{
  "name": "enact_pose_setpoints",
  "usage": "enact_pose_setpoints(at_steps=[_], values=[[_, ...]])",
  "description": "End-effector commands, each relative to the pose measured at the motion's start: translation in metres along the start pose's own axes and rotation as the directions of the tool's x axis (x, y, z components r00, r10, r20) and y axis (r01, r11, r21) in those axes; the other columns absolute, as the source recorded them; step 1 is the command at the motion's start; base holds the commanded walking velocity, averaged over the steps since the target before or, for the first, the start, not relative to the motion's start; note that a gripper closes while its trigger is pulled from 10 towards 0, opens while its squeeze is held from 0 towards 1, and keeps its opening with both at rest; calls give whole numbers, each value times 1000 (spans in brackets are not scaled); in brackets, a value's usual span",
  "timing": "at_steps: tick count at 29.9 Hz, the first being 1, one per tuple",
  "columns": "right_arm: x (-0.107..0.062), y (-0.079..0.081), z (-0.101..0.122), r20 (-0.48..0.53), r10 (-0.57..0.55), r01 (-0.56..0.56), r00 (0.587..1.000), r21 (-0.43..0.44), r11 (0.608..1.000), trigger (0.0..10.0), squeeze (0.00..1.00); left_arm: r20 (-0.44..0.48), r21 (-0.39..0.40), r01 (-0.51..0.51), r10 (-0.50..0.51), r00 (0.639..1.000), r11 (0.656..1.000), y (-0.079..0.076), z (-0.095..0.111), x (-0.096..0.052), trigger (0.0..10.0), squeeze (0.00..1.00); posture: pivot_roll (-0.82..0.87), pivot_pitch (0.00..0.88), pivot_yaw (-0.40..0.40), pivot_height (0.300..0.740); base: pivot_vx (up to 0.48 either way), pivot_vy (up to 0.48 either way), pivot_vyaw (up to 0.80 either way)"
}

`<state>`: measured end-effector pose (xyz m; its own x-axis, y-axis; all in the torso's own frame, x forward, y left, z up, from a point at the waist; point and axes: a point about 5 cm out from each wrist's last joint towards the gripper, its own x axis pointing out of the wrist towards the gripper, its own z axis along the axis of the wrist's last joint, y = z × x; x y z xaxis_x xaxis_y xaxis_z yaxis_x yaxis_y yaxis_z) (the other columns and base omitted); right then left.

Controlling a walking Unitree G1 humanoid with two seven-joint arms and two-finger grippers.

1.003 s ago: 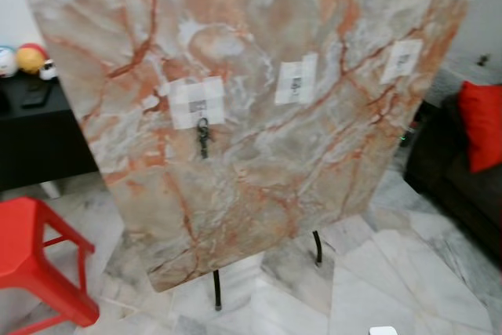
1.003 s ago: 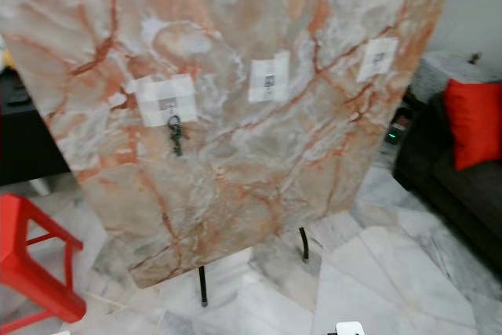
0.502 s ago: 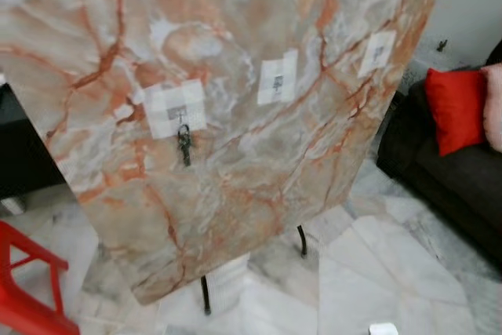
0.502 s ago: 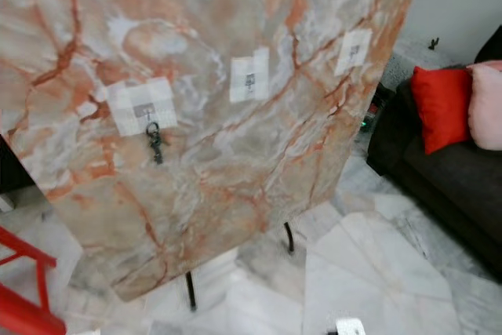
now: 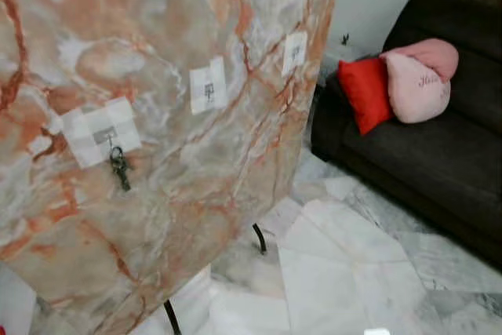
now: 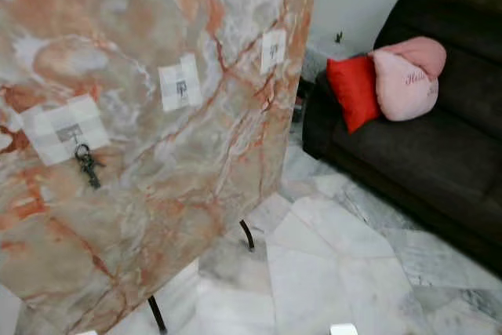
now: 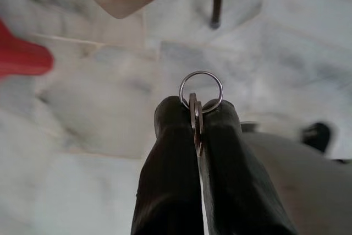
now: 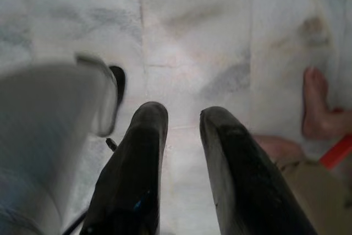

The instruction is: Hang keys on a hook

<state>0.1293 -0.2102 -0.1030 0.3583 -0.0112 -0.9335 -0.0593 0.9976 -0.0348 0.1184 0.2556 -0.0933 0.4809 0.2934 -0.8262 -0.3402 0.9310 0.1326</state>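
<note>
A tilted marble-patterned board [image 5: 157,154] stands on thin black legs and carries three taped hooks. A dark bunch of keys [image 5: 120,169] hangs from the leftmost hook [image 5: 107,137]; the middle hook [image 5: 208,88] and the right hook [image 5: 295,52] are bare. In the left wrist view my left gripper [image 7: 196,108] is shut on a key, and its silver ring [image 7: 201,91] sticks out past the fingertips, well above the floor. My right gripper [image 8: 182,116] hangs open over the marble floor.
A dark sofa [image 5: 423,147] with a red cushion [image 5: 365,92] and a pink one [image 5: 416,76] stands to the right of the board. A person's bare foot [image 8: 316,103] rests on the floor near my right gripper. White marble tiles [image 5: 353,272] lie between board and sofa.
The head camera has swung to the right: the board slid to the left of the picture, the red stool left the view and the sofa with its cushions came in.
</note>
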Motion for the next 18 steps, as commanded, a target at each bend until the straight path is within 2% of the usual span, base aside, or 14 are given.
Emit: enact_pose_setpoints(at_steps=[1, 3, 5, 6, 7, 10, 11, 12, 13, 14, 15, 17, 18], values=[[-1, -8, 0, 1, -21, 21, 1000, -7, 1000, 10000, 0, 31, -12, 31, -31, 999, 999, -10, 8, 2, 10000, 0, 7, 0, -77, 740, 0, 0, -700], [-1, -9, 2, 16, -23, 23, 1000, -5, 1000, 10000, 0, 142, -5, 47, -46, 989, 999, -6, 43, 6, 10000, 0, 19, 0, -83, 740, 0, 0, -328], [-2, -9, 2, 17, -24, 24, 1000, -7, 1000, 10000, 0, 171, 1, 51, -50, 984, 999, -4, 51, 7, 10000, 0, 26, 0, -89, 740, 0, 0, 0], [-2, -10, 2, 14, -28, 28, 1000, -12, 1000, 10000, 0, 220, 9, 58, -58, 974, 998, -2, 65, 7, 10000, 0, 33, 0, -94, 740, 0, 0, 0], [-2, -10, 2, 14, -28, 29, 999, -14, 999, 10000, 0, 240, 14, 61, -63, 969, 998, -2, 69, 7, 10000, 0, 33, 0, -94, 740, 0, 0, 0], [-2, -11, 2, 16, -27, 27, 1000, -21, 999, 10000, 0, 356, 53, 79, -93, 930, 995, -7, 90, 4, 10000, 0, 37, 0, -100, 740, 0, 0, 0], [-2, -12, 2, 19, -27, 27, 999, -21, 999, 10000, 0, 472, 77, 97, -122, 873, 992, -14, 105, -2, 10000, 0, 40, 0, -104, 740, 0, 0, 0], [-2, -12, 2, 20, -27, 27, 999, -20, 999, 10000, 0, 510, 84, 103, -132, 850, 991, -17, 110, -5, 10000, 0, 40, 0, -104, 740, 0, 0, 0], [-2, -12, 2, 20, -27, 27, 999, -20, 999, 10000, 0, 510, 84, 103, -132, 850, 991, -17, 110, -5, 10000, 0, 40, 0, -104, 740, 0, 0, 0], [-2, -13, 2, 22, -28, 28, 999, -22, 999, 10000, 0, 590, 109, 117, -159, 792, 987, -23, 120, -13, 10000, 0, 45, 0, -110, 740, 0, 0, 0], [-3, -15, 2, 23, -31, 31, 999, -23, 999, 10000, 0, 682, 172, 139, -219, 698, 975, -36, 132, -32, 10000, 0, 56, 0, -119, 740, 0, 0, 0], [-3, -16, 2, 19, -33, 34, 999, -33, 999, 10000, 0, 732, 246, 138, -277, 622, 959, -49, 137, -52, 10000, 0, 58, 0, -123, 740, 0, 0, 0], [-3, -16, 2, 17, -33, 34, 999, -37, 999, 10000, 0, 743, 263, 140, -293, 602, 955, -52, 138, -57, 10000, 0, 59, 0, -125, 740, 0, 0, 0]])
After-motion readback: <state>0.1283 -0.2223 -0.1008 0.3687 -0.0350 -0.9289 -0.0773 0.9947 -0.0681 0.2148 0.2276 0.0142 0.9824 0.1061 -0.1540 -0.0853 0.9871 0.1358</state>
